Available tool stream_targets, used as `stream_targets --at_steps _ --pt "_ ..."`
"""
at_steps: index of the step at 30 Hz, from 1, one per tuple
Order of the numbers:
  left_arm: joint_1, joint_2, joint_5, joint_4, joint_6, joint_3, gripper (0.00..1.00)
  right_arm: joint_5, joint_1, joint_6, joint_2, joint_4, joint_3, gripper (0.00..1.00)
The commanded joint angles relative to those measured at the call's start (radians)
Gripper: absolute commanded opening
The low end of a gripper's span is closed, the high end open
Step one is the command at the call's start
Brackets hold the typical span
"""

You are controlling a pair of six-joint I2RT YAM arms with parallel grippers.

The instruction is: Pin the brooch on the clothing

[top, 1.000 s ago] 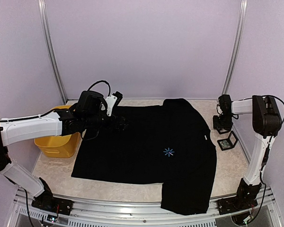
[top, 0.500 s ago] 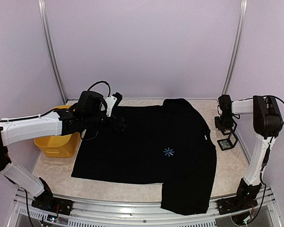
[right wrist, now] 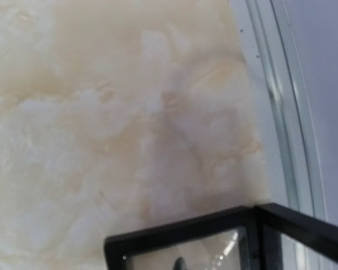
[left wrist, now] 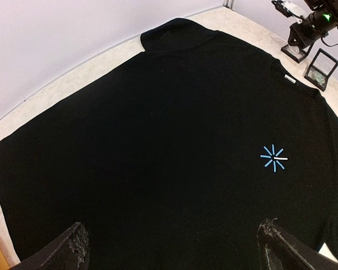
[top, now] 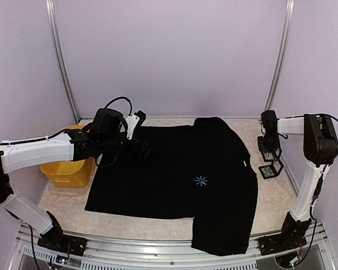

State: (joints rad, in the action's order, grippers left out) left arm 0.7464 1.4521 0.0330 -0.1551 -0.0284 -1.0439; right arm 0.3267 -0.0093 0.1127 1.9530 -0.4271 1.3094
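The clothing, a black T-shirt (top: 174, 169), lies flat on the table with a light-blue starburst mark (top: 200, 180) on its chest, which also shows in the left wrist view (left wrist: 273, 159). My left gripper (top: 145, 147) hovers over the shirt's far left part, open wide, its two fingertips (left wrist: 73, 250) apart with only fabric below. My right gripper (top: 268, 153) hangs shut just above a small black-framed display box (top: 270, 167) right of the shirt. The box's frame (right wrist: 180, 233) fills the bottom of the right wrist view, where my own fingers do not show. The brooch cannot be made out.
A yellow bin (top: 65, 171) stands at the table's left edge under the left arm. Metal frame posts (top: 279, 62) rise at the back corners. The box sits close to the right edge rail (right wrist: 281, 112). Marbled tabletop (top: 152, 225) lies in front of the shirt.
My right gripper has shifted slightly right and risen a little, and its jaws have closed. The left arm and the shirt have not moved.
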Motion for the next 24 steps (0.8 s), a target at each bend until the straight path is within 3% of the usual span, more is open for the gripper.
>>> stream_targets --at_steps 1,5,11,14,19,24 --pt "-0.005 -0.013 -0.007 -0.004 0.019 0.01 0.99 0.056 0.006 -0.006 -0.047 -0.066 0.013 0.0" --pt "-0.005 -0.043 -0.023 0.026 0.02 0.016 0.99 0.05 0.066 -0.03 -0.125 -0.128 0.064 0.0" --pt "0.0 -0.116 -0.09 0.082 0.027 0.022 0.99 -0.176 0.212 -0.101 -0.33 -0.163 0.158 0.0" --pt "0.013 -0.155 -0.111 0.103 0.027 0.023 0.99 -0.361 0.294 -0.102 -0.411 -0.16 0.199 0.0" --pt "0.081 -0.206 -0.169 0.097 0.073 -0.006 0.98 -0.931 0.454 -0.124 -0.545 -0.011 0.15 0.0" --pt "0.205 -0.243 -0.247 0.059 0.16 -0.055 0.98 -1.131 0.625 -0.06 -0.602 0.13 0.144 0.0"
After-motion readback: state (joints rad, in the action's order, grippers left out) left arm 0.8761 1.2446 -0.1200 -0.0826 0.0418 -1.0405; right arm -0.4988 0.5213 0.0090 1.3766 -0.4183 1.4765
